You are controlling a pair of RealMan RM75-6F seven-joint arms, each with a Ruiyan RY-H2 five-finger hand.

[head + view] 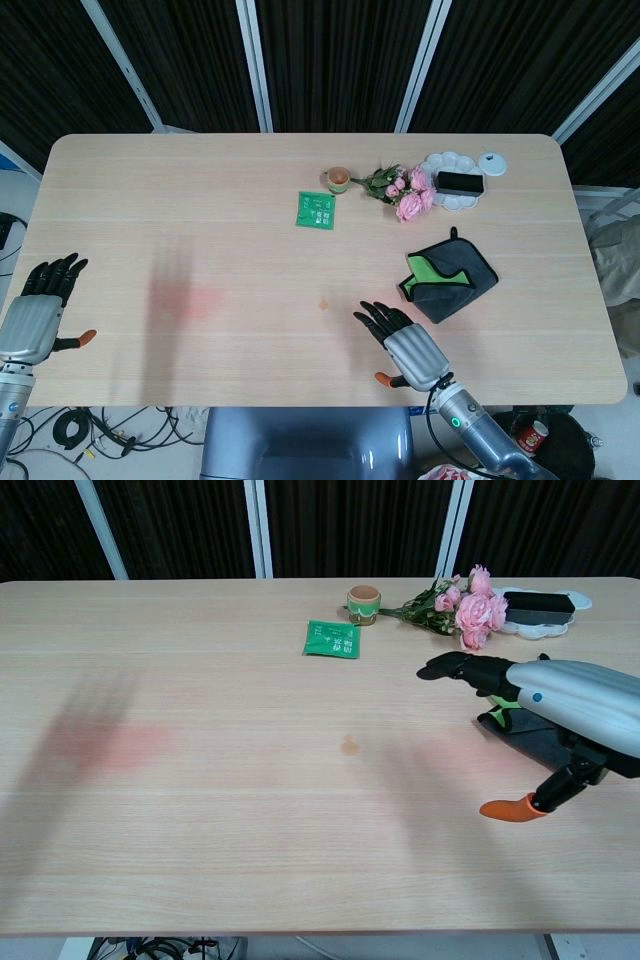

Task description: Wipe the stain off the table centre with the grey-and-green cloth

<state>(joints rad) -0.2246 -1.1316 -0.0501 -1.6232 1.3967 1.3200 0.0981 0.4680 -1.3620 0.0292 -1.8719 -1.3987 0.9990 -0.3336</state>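
A small orange-brown stain (324,303) (349,745) marks the table centre. The folded grey-and-green cloth (448,275) lies right of it; in the chest view the cloth (530,738) is mostly hidden behind my right hand. My right hand (408,345) (545,698) hovers open, fingers spread and pointing away, between the stain and the cloth, holding nothing. My left hand (40,308) is open at the table's left edge, far from both; only the head view shows it.
At the back stand a green packet (317,210), a small cup (338,179), pink flowers (405,192) and a white palette dish (452,181) with a thick black block on it. A faint reddish patch (190,297) lies on the left.
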